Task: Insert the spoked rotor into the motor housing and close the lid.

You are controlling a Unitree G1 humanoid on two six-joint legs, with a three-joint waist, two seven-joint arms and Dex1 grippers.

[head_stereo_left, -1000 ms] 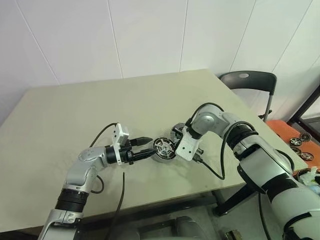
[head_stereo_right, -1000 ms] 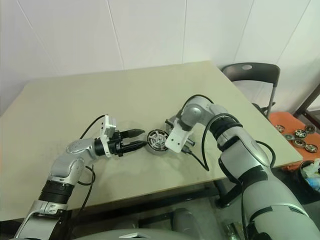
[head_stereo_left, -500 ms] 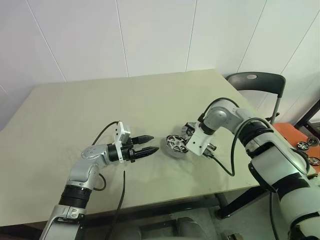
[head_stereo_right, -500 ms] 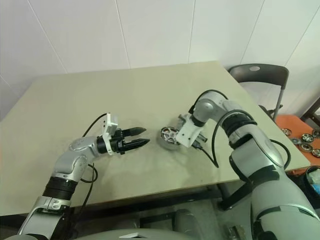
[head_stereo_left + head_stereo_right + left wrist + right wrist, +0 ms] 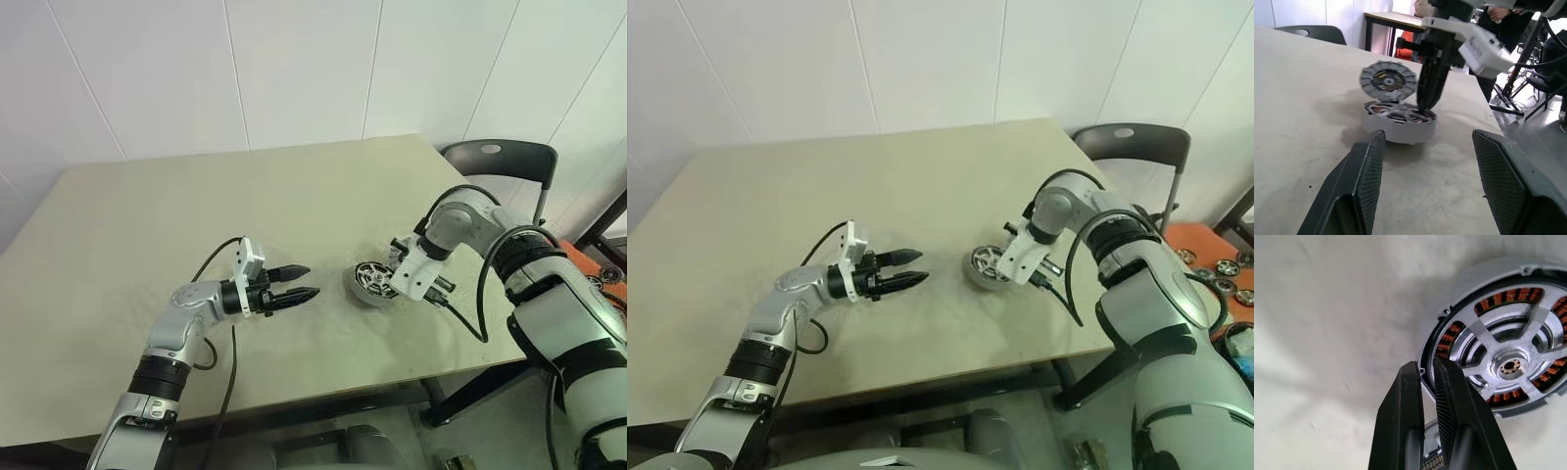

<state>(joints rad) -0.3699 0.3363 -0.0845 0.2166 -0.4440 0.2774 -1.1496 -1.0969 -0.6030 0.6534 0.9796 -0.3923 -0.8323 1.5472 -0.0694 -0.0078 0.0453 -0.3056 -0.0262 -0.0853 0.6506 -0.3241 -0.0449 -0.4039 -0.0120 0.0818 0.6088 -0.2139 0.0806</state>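
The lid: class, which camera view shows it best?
The left wrist view: the lid stands tilted behind the motor housing, its radial marks and dark hub facing the camera. The head views show it as a small shape beside the right arm.

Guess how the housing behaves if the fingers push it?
Housing looks metal, packed with copper windings: probably heavy for its size. Squat and flat-based, so it likely slides rather than tips. Smooth wall may slip.

Bright even indoor light, soft shadows; wrist views blurred close up.
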